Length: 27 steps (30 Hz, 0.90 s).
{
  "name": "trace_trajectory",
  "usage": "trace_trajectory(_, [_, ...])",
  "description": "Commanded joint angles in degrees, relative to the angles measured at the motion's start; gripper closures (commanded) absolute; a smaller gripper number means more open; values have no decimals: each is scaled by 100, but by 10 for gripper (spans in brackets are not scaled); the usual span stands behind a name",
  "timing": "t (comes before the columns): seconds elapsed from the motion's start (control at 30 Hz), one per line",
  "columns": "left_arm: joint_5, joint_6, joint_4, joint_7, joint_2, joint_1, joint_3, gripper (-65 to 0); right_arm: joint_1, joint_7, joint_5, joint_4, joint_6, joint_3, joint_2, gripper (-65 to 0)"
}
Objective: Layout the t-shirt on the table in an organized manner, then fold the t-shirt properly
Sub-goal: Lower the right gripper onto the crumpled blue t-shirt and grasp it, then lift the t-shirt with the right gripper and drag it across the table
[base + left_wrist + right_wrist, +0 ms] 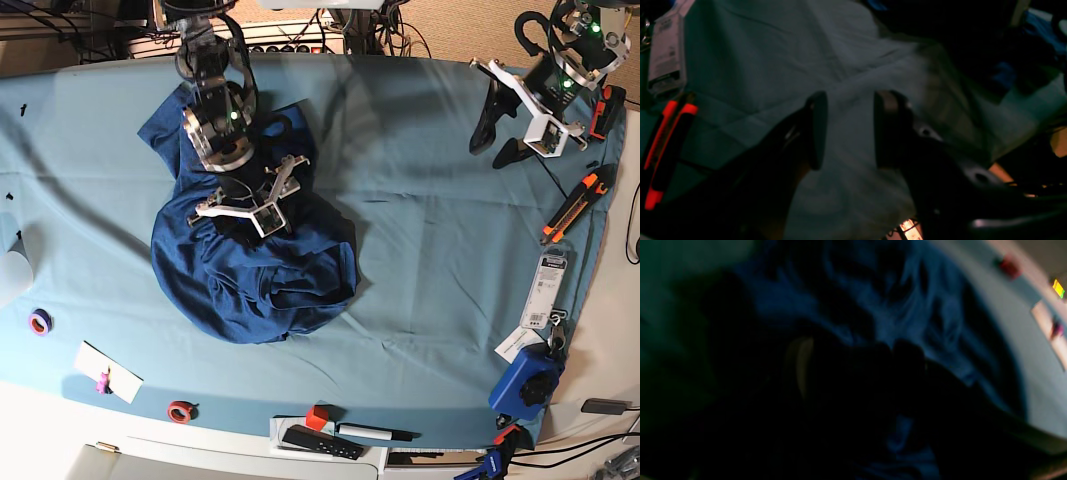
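The dark navy t-shirt (250, 280) lies crumpled in a heap on the left half of the teal-draped table (430, 250). My right gripper (250, 195) is above the middle of the heap. In the right wrist view its fingers (800, 366) stand wide apart in deep shadow against the blue folds of the t-shirt (907, 306); no cloth shows pinched between them. My left gripper (503, 135) hovers over bare table at the far right, well away from the shirt. Its jaws are open, and through the gap of the left gripper (850, 130) only teal table cloth (756, 66) shows.
An orange box cutter (572, 205) and a white tagged packet (543, 290) lie near the right edge, with a blue tool (525, 385) below them. Along the front edge lie two tape rolls (40, 322) (181, 411), a white card (108, 372), a red cube (317, 417), a marker (375, 433) and a black remote (320, 442).
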Motion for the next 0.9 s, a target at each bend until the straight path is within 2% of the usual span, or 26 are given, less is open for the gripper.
trace_trajectory(0.0, [-83,-7,87,-146,-48,15,-37,-241,103,129,2,22,-72,0,-2,-356])
trace_trajectory(0.13, [-83,-7,87,-149,-46,13,-37,-241,144,212,11,-22,-79,0,0,-347])
trace_trajectory(0.43, [-83,-7,87,-149,-48,15,-37,-241,146,476,15,-22,-76,0,-2,-82])
trace_trajectory(0.53, [-81,-7,87,-149,-46,15,-37,-241,146,610,304,-15,-70,0,-2,0])
trace_trajectory(0.67, [-81,-4,87,-149,-48,13,-37,-241,149,699,682,-11,-44,0,-109,0])
trace_trajectory(0.87, [-83,-4,87,-149,-46,13,-37,-241,260,898,883,55,531,-28,-721,0])
